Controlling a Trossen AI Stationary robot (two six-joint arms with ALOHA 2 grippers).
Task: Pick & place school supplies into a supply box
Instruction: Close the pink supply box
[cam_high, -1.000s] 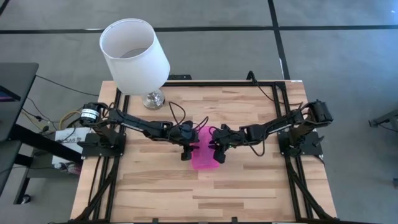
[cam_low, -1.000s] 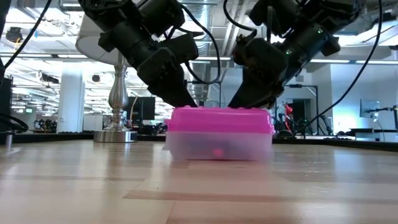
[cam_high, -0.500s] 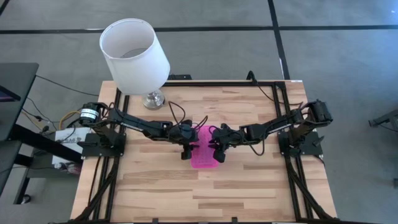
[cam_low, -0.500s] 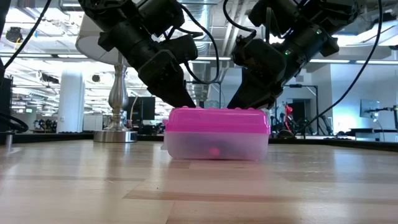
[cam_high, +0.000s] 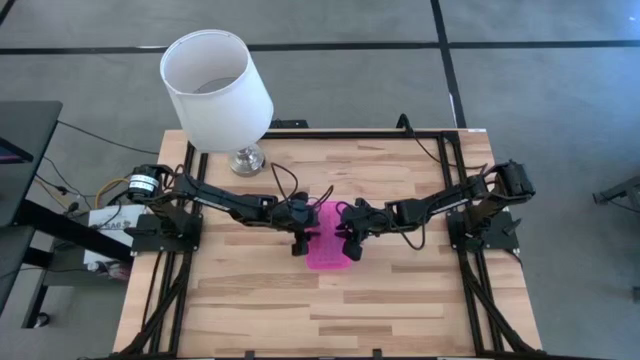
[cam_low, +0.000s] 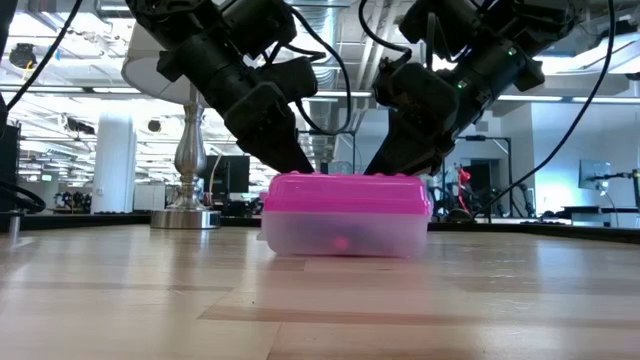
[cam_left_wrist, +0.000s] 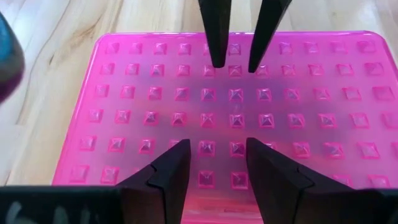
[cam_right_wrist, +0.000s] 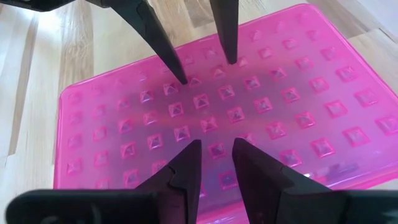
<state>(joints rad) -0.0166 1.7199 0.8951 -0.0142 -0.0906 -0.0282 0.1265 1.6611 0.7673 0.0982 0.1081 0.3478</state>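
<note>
High view: lamp (cam_high: 217, 80) behind supply box (cam_high: 328, 250).

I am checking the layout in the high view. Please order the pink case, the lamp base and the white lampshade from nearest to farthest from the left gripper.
1. Pink case, directly beside the left gripper.
2. Lamp base, toward the table's far edge.
3. White lampshade, beyond the base, overhanging the far left corner.

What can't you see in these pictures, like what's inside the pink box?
- What is inside the box: the low view shows only a blurry pink spot through the cloudy clear base, and the pink lid covers everything in the other views.
- Whether the fingertips of the left gripper and right gripper touch the lid: no view settles it.
- The lamp's top: cut off in the low view.
</note>
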